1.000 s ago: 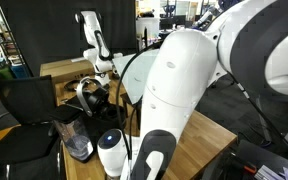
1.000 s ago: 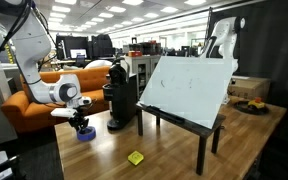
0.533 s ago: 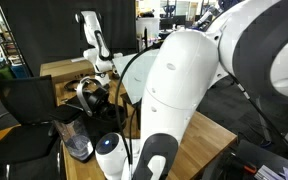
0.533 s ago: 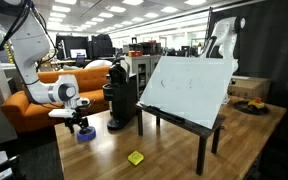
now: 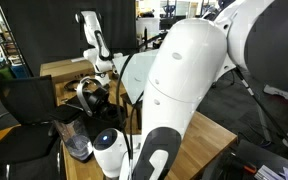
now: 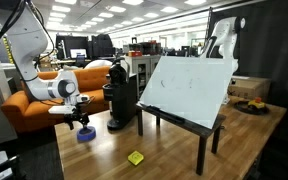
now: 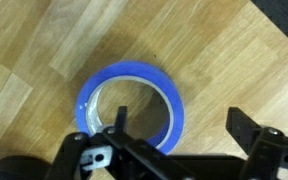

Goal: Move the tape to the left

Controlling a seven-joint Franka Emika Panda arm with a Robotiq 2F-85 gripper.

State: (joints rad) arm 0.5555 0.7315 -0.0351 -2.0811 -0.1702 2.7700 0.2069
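Observation:
The tape (image 7: pixel 170 98) is a blue ring lying flat on the wooden table (image 7: pixel 44 50), filling the middle of the wrist view. My gripper (image 7: pixel 181 118) is open just above it. One finger (image 7: pixel 121 114) stands over the ring's hollow and the other finger (image 7: pixel 240 124) is outside the ring, with the near wall of the roll between them. In an exterior view the tape (image 6: pixel 85 135) rests near the table's edge, directly under the gripper (image 6: pixel 81 124). Nothing is held.
A small yellow block (image 6: pixel 135 158) lies on the table nearer the camera. A black coffee machine (image 6: pixel 121 100) stands beside the tape, and a tilted white board (image 6: pixel 189 85) sits on a black stand. The arm's white body (image 5: pixel 184 90) blocks most of an exterior view.
The jaws have spread from nearly closed to wide, letting go of the tape. The gripper has lifted slightly, and the tape stays on the table.

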